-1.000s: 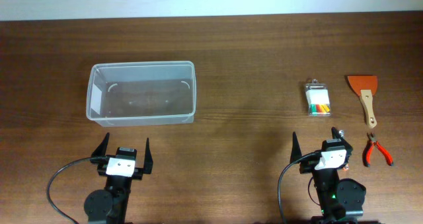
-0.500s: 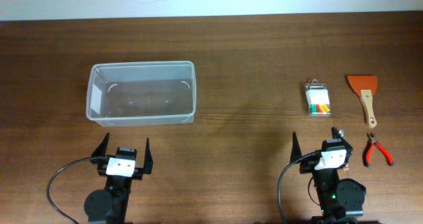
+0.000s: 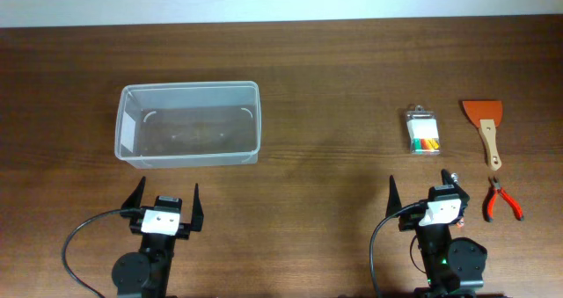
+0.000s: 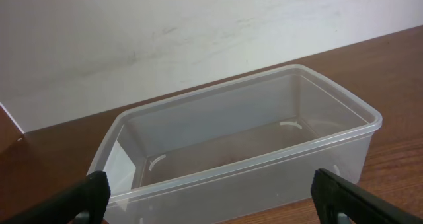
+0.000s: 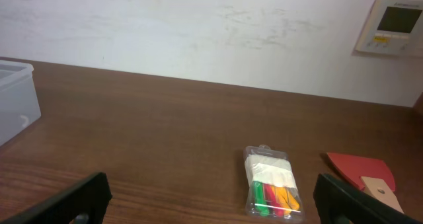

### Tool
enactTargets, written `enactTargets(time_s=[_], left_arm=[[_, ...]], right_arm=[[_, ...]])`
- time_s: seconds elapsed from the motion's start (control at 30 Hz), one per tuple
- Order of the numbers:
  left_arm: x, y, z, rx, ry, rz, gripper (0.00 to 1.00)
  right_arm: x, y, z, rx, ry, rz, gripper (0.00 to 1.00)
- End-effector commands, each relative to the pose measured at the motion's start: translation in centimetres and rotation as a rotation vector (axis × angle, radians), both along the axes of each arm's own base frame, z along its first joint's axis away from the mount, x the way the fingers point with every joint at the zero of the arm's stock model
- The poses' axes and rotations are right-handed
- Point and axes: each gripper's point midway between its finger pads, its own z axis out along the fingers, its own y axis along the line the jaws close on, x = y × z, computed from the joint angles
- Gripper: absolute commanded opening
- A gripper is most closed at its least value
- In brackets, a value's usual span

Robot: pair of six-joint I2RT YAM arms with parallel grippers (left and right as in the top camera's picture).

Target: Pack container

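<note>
The clear plastic container (image 3: 189,122) stands empty at the left of the table; it fills the left wrist view (image 4: 238,145). My left gripper (image 3: 165,201) is open and empty just in front of it (image 4: 211,197). My right gripper (image 3: 422,197) is open and empty (image 5: 211,201), in front of a small clear case of coloured bits (image 3: 424,132), which also shows in the right wrist view (image 5: 272,183). A scraper with an orange blade and wooden handle (image 3: 486,127) and red-handled pliers (image 3: 500,199) lie at the right.
The scraper's orange blade (image 5: 360,170) shows at the right of the right wrist view. A corner of the container (image 5: 14,98) shows at its left edge. A white wall runs behind the table, with a wall control panel (image 5: 391,26).
</note>
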Motion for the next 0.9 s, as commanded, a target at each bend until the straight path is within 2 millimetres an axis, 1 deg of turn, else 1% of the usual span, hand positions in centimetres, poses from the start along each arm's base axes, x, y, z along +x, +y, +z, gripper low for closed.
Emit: enactTargets(time_s=[0.0,0.47,0.57,0.67,0.77,0.87], left_arm=[[0.0,0.3,-0.2,-0.006,-0.001,0.015,0.99],[0.0,0.3,-0.2,-0.006,-0.001,0.015,0.99],[0.0,0.3,-0.2,-0.006,-0.001,0.015,0.99],[0.0,0.3,-0.2,-0.006,-0.001,0.015,0.99],[0.0,0.3,-0.2,-0.006,-0.001,0.015,0.99],[0.0,0.3,-0.2,-0.006,-0.001,0.015,0.99]], right_arm=[[0.0,0.3,-0.3,0.009,0.007,0.012,0.99],[0.0,0.2,-0.2,0.008,0.006,0.010,0.99],[0.1,0.0,0.7,0.008,-0.035,0.000,0.99],[0.0,1.0,1.4,0.011,-0.062,0.056,0.99],[-0.1,1.8,1.5,0.013,-0.066,0.104,0.99],[-0.6,3.6,3.0,0.046,-0.122,0.208,0.99]])
